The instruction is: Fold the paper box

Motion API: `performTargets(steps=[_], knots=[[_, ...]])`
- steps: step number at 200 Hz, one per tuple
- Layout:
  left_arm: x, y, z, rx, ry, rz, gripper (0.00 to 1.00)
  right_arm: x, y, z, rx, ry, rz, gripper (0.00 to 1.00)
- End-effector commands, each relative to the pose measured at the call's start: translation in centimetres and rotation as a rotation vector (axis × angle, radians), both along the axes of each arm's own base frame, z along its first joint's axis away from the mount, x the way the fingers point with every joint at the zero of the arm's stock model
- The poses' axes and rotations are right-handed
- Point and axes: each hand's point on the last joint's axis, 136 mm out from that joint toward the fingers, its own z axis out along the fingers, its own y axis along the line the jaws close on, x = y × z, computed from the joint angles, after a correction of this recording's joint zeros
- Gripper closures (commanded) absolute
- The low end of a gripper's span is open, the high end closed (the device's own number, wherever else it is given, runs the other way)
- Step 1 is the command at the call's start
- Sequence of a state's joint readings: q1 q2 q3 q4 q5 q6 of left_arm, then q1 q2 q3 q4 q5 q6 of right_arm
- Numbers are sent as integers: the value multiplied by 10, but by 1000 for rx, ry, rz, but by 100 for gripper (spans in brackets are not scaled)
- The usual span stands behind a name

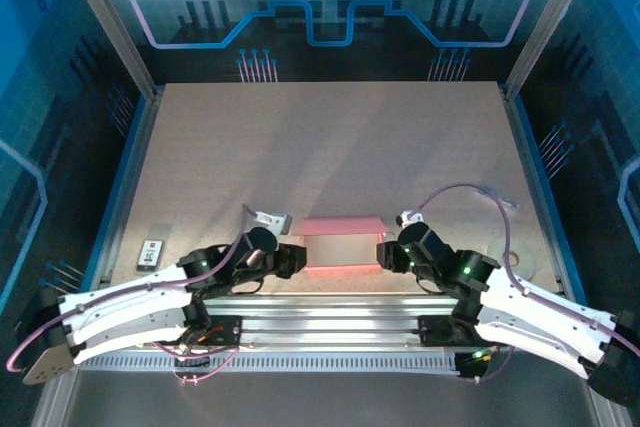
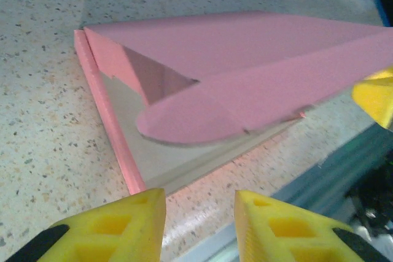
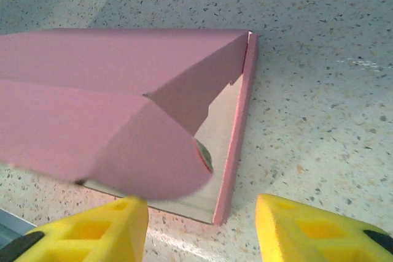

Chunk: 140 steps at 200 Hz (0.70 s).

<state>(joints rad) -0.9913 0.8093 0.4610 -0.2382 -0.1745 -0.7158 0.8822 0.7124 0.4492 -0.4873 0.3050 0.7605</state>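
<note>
The paper box point(image 1: 342, 243) lies on the table near its front edge, between the two arms. It is pink with a whitish inner face, and its top panel is raised over the flat base. In the left wrist view the paper box point(image 2: 245, 65) shows a rounded flap hanging over the whitish base and a folded pink rim along its left side. My left gripper point(image 2: 199, 225) is open just short of that end, with nothing between its yellow fingers. In the right wrist view the paper box point(image 3: 92, 84) shows its other end. My right gripper point(image 3: 202, 228) is open, straddling the box's near right corner.
A small grey card with a black mark point(image 1: 151, 253) lies at the table's left edge. A metal rail point(image 1: 330, 302) runs along the front edge just in front of the box. The far half of the table point(image 1: 330, 147) is bare speckled surface.
</note>
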Motion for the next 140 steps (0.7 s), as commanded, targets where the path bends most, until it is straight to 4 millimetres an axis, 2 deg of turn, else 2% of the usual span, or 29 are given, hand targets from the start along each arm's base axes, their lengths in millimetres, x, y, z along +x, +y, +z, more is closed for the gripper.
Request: performTargets(steps=[1,32,51,71,82,93,111,127,140], knots=[[-18,2,22,-19,-19,-104,64,-5,-11,24,-25,-16,20,46],[-19,14,53,-54,-66,-74,59,-4,-13,61,15,-58,41,36],[-14,15,75,-73,-94,-55,54,-1,-4,82,70,-63,80,27],[-6,11,88,-81,-87,-33,45,4,11,97,137,-49,137,16],[-1,8,93,-81,-69,-23,39,6,19,102,173,-31,168,10],[6,6,96,-84,-51,-8,27,9,27,106,209,-8,197,5],[15,-3,97,-78,-6,-17,17,13,38,107,239,44,237,3],[26,-7,92,-34,33,-2,1,18,41,104,220,70,247,3],[35,-11,90,-16,54,5,1,20,43,103,212,77,262,2]])
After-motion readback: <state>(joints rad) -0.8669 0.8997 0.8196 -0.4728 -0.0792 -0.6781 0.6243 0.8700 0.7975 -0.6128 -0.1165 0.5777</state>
